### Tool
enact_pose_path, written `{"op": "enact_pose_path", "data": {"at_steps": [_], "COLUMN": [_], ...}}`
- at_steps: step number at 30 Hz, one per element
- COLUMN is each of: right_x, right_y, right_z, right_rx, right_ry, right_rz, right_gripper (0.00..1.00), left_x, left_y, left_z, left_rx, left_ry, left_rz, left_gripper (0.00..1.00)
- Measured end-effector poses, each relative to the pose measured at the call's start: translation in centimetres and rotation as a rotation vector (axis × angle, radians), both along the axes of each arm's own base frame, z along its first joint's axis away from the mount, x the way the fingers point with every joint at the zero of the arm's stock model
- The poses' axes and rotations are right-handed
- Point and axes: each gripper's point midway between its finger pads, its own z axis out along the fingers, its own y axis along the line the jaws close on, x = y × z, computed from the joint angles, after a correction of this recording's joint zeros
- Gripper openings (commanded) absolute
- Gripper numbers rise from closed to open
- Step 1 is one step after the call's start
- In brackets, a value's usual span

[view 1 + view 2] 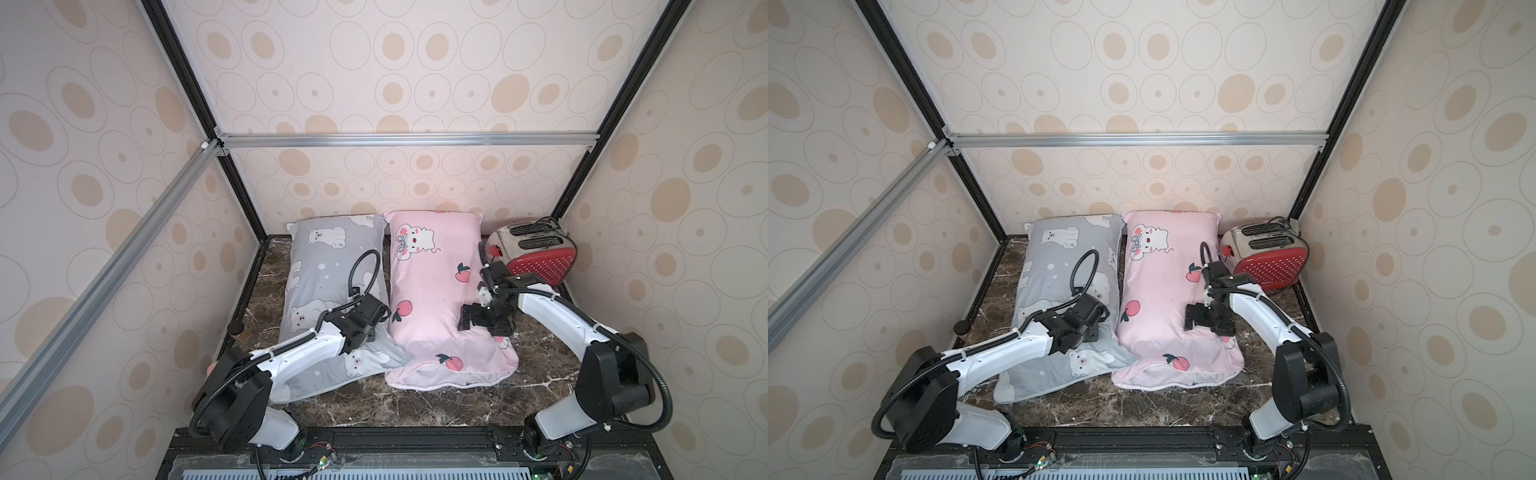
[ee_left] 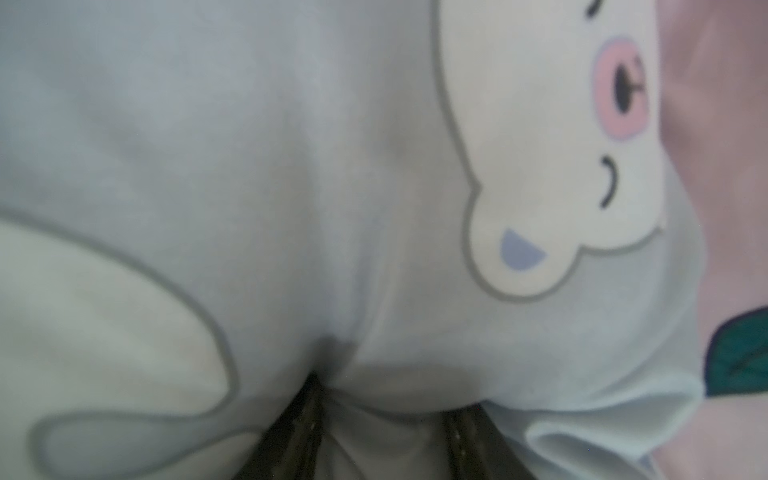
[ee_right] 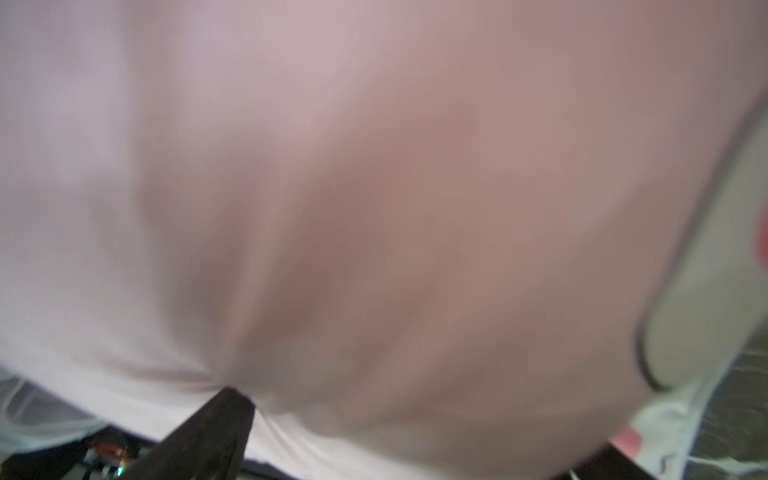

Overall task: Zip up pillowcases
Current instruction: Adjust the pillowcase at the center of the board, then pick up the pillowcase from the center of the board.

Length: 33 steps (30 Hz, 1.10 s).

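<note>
Two pillowcases lie side by side, lengthwise, on the marble table. The grey pillowcase with white bears is on the left. The pink pillowcase with peaches is on the right. My left gripper presses down on the grey one's right edge. In the left wrist view its fingers stand apart on the grey pillowcase, which bulges between them. My right gripper rests on the pink one's right edge, jaws wide. Pink fabric fills the right wrist view. No zip shows.
A red and silver toaster stands at the back right corner, close behind my right arm. A small black knob sits at the table's left edge. Patterned walls and black frame posts close in the back and both sides.
</note>
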Motion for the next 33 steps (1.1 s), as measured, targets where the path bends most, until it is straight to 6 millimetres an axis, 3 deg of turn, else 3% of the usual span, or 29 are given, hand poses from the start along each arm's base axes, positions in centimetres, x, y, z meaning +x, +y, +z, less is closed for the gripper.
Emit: {"op": "enact_pose_path", "data": {"at_steps": [3,5,7,9,11,13,15,18,20,23,26,29,33], "right_x": [-0.7,-1.4,-1.9,-2.5,-3.8,-5.7,-7.6,-9.1,-9.6,-9.0,-7.3,-5.7,-6.0], "right_y": [5.0,6.1,5.3,3.4,1.5,-0.5,-2.1,-3.3,-3.2,-2.3,-0.8,0.5,2.3], "right_z": [1.7,2.8,3.4,3.9,3.9,3.5,2.6,0.8,-0.4,-1.7,-2.8,-4.3,-4.9], "right_rx": [0.080,0.101,0.080,0.029,-0.010,-0.034,-0.043,-0.061,-0.055,-0.018,0.040,0.107,0.223], "right_ry": [-0.017,-0.034,-0.051,-0.079,-0.093,-0.091,-0.078,-0.036,-0.007,0.003,-0.006,0.003,0.034], "right_rz": [0.153,0.194,0.184,0.135,0.084,0.032,-0.018,-0.055,-0.055,-0.040,-0.015,0.011,0.044], "right_gripper": [1.00,1.00,1.00,1.00,1.00,1.00,1.00,1.00,1.00,1.00,1.00,1.00,0.91], "left_x": [-0.2,0.7,2.0,3.6,5.2,6.5,7.4,8.1,8.7,9.9,11.5,13.2,14.9], "left_y": [2.0,0.8,-2.2,-7.3,-12.7,-17.3,-20.9,-23.1,-23.4,-23.5,-23.1,-22.2,-21.7], "left_z": [3.1,6.5,10.2,12.9,14.0,12.5,8.8,2.3,-0.4,-0.6,0.4,0.1,-1.2], "left_rx": [0.056,0.045,-0.001,-0.106,-0.215,-0.295,-0.333,-0.306,-0.280,-0.297,-0.324,-0.326,-0.330], "left_ry": [-0.020,-0.073,-0.138,-0.180,-0.200,-0.175,-0.105,0.015,0.059,0.062,0.037,0.028,0.038], "left_rz": [0.013,-0.018,-0.075,-0.174,-0.265,-0.341,-0.399,-0.425,-0.423,-0.420,-0.410,-0.390,-0.373], "left_gripper": [0.50,0.50,0.55,0.55,0.54,0.53,0.53,0.51,0.51,0.50,0.49,0.48,0.48]}}
